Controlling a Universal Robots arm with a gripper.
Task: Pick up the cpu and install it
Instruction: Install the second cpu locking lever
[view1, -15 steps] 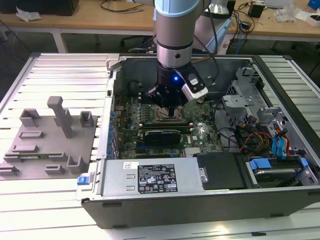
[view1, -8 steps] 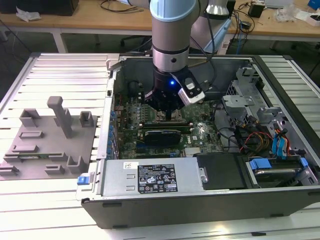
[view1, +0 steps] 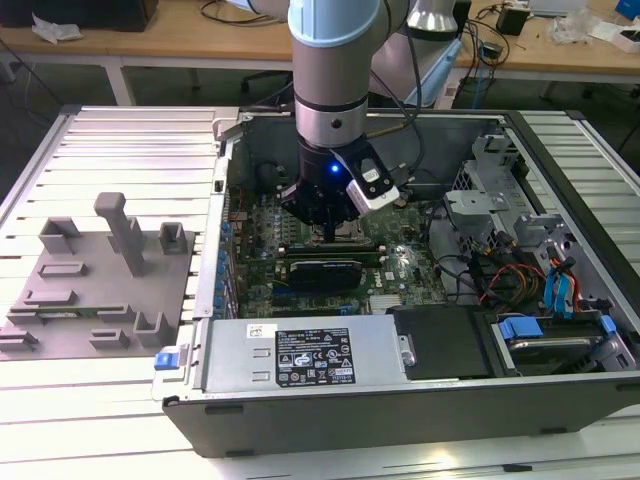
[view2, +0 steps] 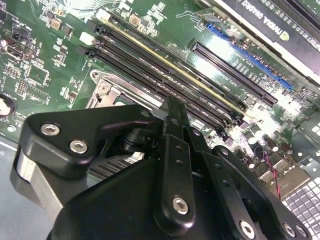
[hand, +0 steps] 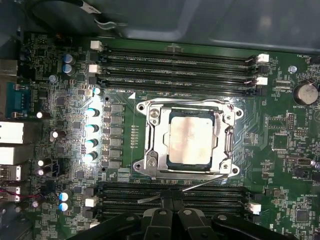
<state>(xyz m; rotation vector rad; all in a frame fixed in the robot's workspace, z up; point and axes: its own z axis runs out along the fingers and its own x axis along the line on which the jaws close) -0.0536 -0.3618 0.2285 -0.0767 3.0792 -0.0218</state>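
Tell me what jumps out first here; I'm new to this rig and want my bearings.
The arm plunges into the open computer case, its gripper low over the motherboard. In the first wrist view the silver cpu sits inside the metal socket frame, between rows of memory slots.

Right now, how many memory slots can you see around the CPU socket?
8 in the first wrist view: four memory slots on one side of the cpu in its socket, four on the opposite side, partly hidden by the end effector.
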